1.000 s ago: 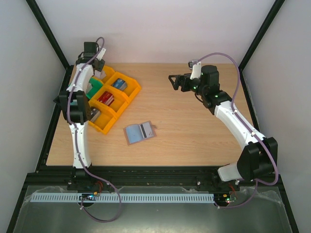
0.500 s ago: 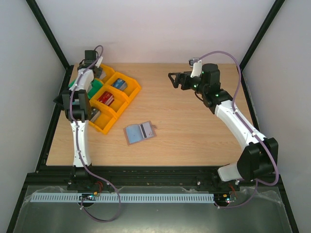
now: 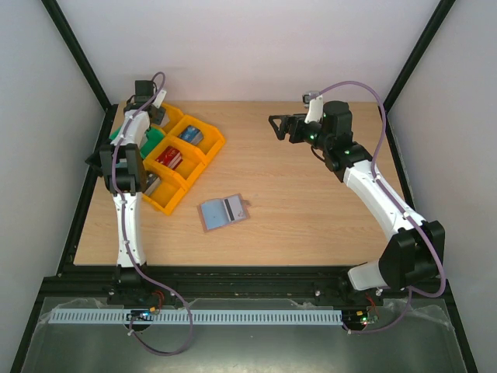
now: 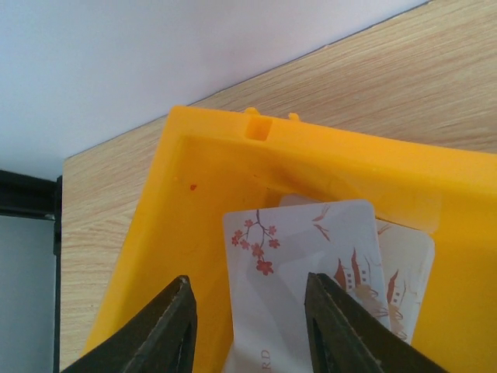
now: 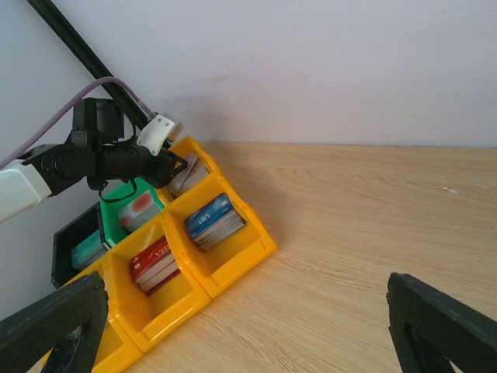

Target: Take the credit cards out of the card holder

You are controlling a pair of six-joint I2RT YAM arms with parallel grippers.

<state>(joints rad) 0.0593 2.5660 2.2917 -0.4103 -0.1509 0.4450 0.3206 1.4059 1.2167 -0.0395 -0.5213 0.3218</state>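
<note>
Left claw parted over yellow bin, right claw raised, wide

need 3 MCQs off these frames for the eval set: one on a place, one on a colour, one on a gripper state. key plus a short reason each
1. Where is the left gripper?
A) over a yellow bin at the far left of the table
B) over the table's middle
C) past the table's near edge

2. What do the cards in that bin look like?
A) plain black
B) solid green
C) pale with a red blossom print

3. How is the right gripper?
A) shut on a card
B) open, holding nothing
C) shut on a bin wall

Key:
1 A: the left wrist view shows its fingers just above the bin's inside.
2 C: red blossoms show on the pale top card.
3 B: its fingers stand wide apart in the air, with nothing between them.
</note>
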